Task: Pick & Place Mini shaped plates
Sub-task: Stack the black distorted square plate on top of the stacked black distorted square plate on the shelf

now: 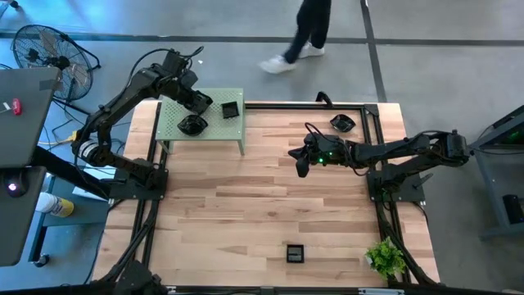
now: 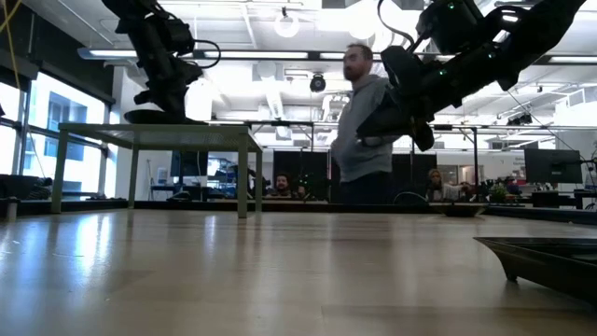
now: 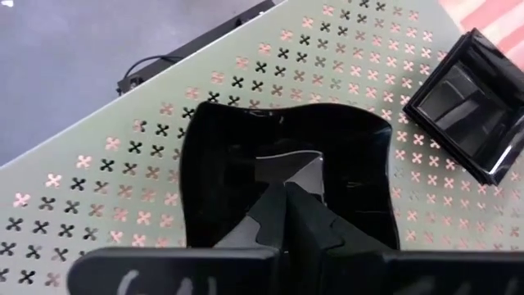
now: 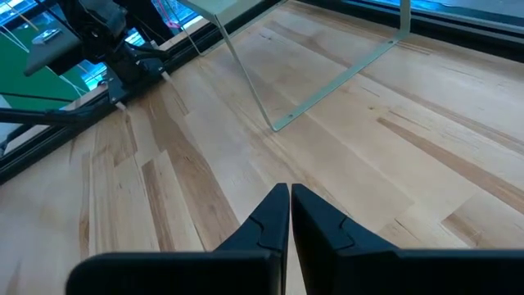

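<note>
A small green perforated table [image 1: 214, 131] stands on the wooden table's far left part. Three mini shaped plates rest on it: two glossy black wavy-edged ones [image 3: 221, 188] and a square one [image 3: 471, 106]. My left gripper [image 3: 286, 187] is shut, with nothing between its fingers. It points steeply down over the farther wavy plate's hollow [image 1: 192, 124]. My right gripper [image 1: 300, 161] is also shut on nothing and hovers above the bare wood right of the green table. In the right wrist view its fingers [image 4: 288, 197] are pressed together. My left gripper's shut fingertips [image 3: 274, 205] stand over the middle of the farther wavy plate's hollow [image 3: 246, 164], coming from above at a slant. I cannot tell whether they touch the plate. The plate lies flat on the green table.
Another black plate [image 1: 342, 123] lies at the table's far right. A square one [image 1: 295, 253] lies near the front edge and shows at the right of the low view [image 2: 550, 257]. A small green plant [image 1: 385, 258] stands at the near right corner. A person walks beyond the far edge.
</note>
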Robot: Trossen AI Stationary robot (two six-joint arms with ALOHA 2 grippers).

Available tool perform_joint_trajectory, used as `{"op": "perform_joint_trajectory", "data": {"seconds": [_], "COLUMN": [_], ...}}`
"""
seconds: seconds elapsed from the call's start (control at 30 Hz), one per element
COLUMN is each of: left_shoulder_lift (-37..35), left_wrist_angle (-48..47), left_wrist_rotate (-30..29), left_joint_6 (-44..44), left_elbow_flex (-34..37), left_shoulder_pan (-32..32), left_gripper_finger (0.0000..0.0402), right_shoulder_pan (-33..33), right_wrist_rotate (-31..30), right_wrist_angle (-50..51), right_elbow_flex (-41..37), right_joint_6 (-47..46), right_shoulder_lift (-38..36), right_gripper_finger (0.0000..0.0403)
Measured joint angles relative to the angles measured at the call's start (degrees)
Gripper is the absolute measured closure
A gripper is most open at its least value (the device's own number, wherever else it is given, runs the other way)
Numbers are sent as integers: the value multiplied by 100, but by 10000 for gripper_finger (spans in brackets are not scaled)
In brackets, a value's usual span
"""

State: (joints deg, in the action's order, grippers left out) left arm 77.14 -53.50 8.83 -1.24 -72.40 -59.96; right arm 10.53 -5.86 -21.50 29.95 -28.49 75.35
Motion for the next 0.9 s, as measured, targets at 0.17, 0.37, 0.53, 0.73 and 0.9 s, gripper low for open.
{"op": "perform_joint_trajectory", "data": {"seconds": [0.17,0.37,0.53,0.73,0.9], "left_shoulder_lift": [0,106,292,339,339], "left_wrist_angle": [-1,1,114,303,344], "left_wrist_rotate": [-147,-103,-88,-581,-975], "left_joint_6": [-23,-19,-17,1,1], "left_elbow_flex": [0,0,0,0,0], "left_shoulder_pan": [0,0,0,0,-4], "left_gripper_finger": [401,401,401,401,401], "right_shoulder_pan": [-1,-1,0,0,1], "right_wrist_rotate": [1,-1,-1,0,1], "right_wrist_angle": [0,0,-2,-4,-4], "right_elbow_flex": [0,0,0,0,0], "right_joint_6": [0,0,-1,-2,-2], "right_shoulder_lift": [0,0,0,0,0], "right_gripper_finger": [391,391,391,391,391]}}
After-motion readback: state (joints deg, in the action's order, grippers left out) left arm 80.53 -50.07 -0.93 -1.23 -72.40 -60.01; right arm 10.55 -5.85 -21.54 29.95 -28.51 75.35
